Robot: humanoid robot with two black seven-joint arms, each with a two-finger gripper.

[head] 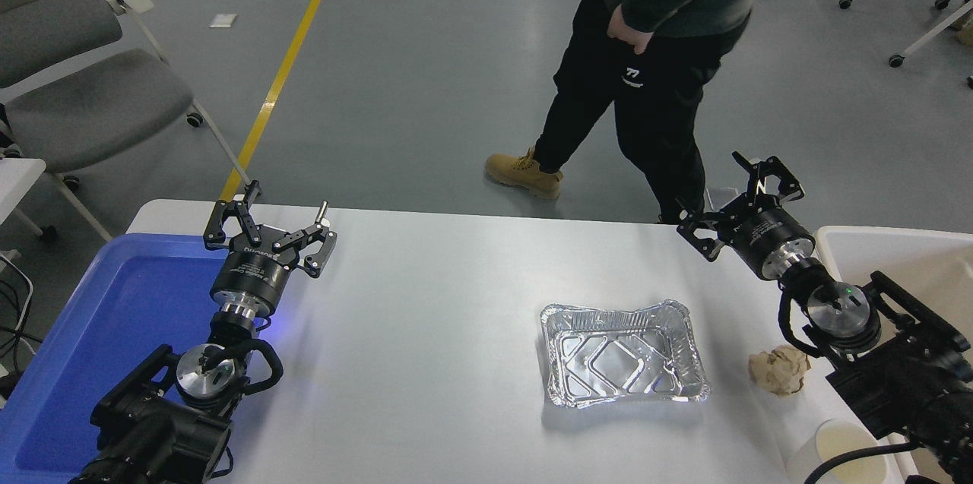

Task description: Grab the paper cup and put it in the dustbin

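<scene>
The paper cup [836, 447] stands upright near the table's front right edge, white with a cream inside, partly behind my right arm's cable. The dustbin [889, 241] is the beige bin at the right edge, mostly behind my right arm. My right gripper [739, 199] is open and empty, raised near the table's far edge, far beyond the cup. My left gripper [267, 222] is open and empty, parked over the blue tray's far right corner.
A shiny foil tray [625, 351] lies right of the table's middle. A crumpled tan paper ball [779, 370] lies between it and my right arm. A large blue tray [99, 332] fills the left side. A person [654, 51] stands beyond the far edge.
</scene>
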